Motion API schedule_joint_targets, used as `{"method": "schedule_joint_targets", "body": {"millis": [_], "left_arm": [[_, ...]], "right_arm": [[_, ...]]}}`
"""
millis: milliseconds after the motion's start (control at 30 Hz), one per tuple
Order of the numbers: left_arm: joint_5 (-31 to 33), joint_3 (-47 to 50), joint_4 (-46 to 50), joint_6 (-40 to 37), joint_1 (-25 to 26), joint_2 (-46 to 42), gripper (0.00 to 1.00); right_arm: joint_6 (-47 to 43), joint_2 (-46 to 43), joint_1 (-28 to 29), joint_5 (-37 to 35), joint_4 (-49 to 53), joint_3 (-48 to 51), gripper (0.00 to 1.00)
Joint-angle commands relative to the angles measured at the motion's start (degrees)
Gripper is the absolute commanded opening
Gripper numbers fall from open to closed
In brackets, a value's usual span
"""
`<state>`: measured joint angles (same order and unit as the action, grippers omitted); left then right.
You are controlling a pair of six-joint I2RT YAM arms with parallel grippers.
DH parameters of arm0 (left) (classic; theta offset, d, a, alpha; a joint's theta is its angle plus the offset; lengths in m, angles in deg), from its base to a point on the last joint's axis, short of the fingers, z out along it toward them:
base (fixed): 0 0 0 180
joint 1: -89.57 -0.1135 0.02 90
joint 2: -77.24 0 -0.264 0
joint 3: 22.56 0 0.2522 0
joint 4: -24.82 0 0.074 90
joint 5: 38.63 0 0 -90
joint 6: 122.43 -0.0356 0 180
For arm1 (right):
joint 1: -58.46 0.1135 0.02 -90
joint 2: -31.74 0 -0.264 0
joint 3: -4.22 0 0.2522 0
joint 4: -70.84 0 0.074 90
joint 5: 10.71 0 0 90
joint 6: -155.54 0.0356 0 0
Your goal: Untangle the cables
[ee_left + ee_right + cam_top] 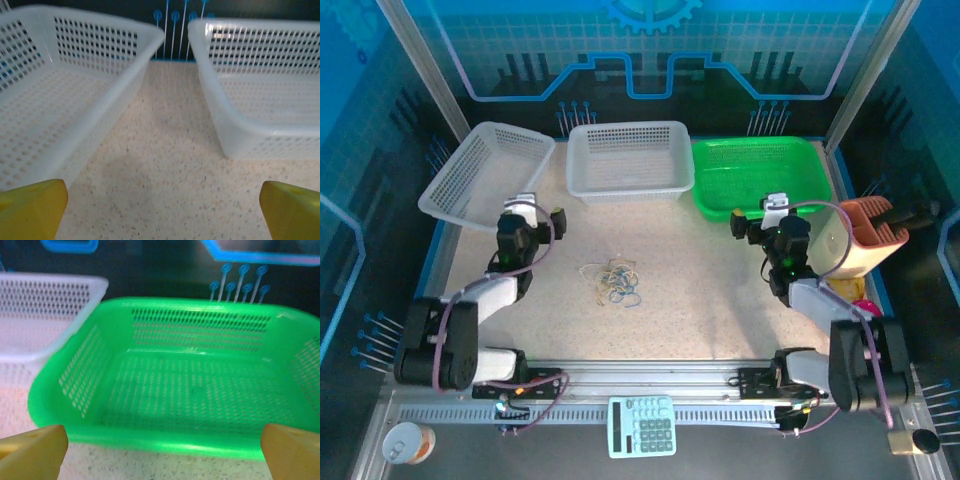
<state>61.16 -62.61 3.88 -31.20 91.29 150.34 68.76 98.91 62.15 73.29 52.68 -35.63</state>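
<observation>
**Limp, featherweight tangle at mid-table, both grippers wide open**

The cables [613, 281], a small knot of thin blue, yellow-tan and pale looping wires, lie on the speckled beige table [710, 285]. They sit about midway between its left and right edges, somewhat nearer the front edge than the back.

They look very light, soft and springy, so pulling one strand will probably drag the whole clump. A sensible hold is an outer loop sticking out at the knot's rim, with the other arm pinning the rest. Strands this thin, lying flat, may slip between the fingers.

The left gripper [540, 208] and right gripper [758, 212] stand with jaws spread, holding nothing, well apart from the tangle.

The surface is flat and matt, with bare table on every side of the knot. A tilted white perforated plastic basket [480, 180], a second white mesh basket [630, 180] and a green perforated plastic basket [760, 175] line the back edge
</observation>
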Motion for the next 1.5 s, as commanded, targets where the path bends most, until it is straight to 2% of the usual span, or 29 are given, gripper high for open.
{"method": "schedule_joint_targets", "body": {"millis": [0,100,133,167,233,300,367,433,600,800,900,1100,1267,1467], "left_arm": [[2.31,-2.72,11.18,5.05,0.48,-6.96,0.99],[3.29,-4.47,18.56,13.14,0.66,-14.04,0.99],[3.34,-5.34,21.50,16.26,0.66,-15.98,0.99],[2.94,-6.71,25.55,20.25,0.65,-18.45,0.99],[0.98,-9.61,33.70,26.41,0.79,-22.19,0.99],[-3.95,-12.23,40.26,31.04,0.92,-25.63,0.99],[-12.36,-13.18,42.86,31.48,1.59,-27.90,0.99],[-15.80,-14.61,48.47,32.57,3.26,-29.97,0.99],[-17.03,-12.87,58.94,34.50,7.08,-35.95,0.99],[-16.26,-6.72,63.70,36.22,8.69,-42.93,0.99],[-16.45,-4.31,63.81,36.30,8.92,-43.39,0.99],[-16.66,-3.97,62.92,35.43,10.00,-39.47,0.99],[-14.30,-6.41,61.47,34.89,13.08,-33.55,0.99],[-8.87,-9.74,60.57,35.50,20.93,-26.36,0.99]], "right_arm": [[11.43,-6.04,-0.76,-6.92,18.09,-7.70,1.00],[28.44,-7.94,-1.57,-11.11,39.86,-17.63,1.00],[29.88,-7.90,-2.23,-8.17,42.67,-19.78,1.00],[29.51,-7.92,-2.70,-2.67,44.05,-21.45,1.00],[29.72,-8.23,-2.22,3.74,45.69,-23.38,1.00],[29.25,-9.01,-0.76,10.29,45.82,-23.65,1.00],[28.63,-9.50,2.05,16.11,45.87,-23.25,1.00],[28.04,-9.48,6.85,18.21,48.83,-23.51,1.00],[27.03,-8.64,24.60,12.05,53.84,-21.89,0.96],[31.99,-4.93,38.84,4.84,52.13,-16.83,0.87],[33.55,-0.60,43.85,2.88,50.03,-15.55,0.82],[31.19,12.18,50.87,-1.13,50.15,-20.34,0.58],[29.18,19.89,53.04,-1.75,50.03,-26.11,0.38],[26.81,24.93,53.11,-0.84,49.39,-29.21,0.33]]}}
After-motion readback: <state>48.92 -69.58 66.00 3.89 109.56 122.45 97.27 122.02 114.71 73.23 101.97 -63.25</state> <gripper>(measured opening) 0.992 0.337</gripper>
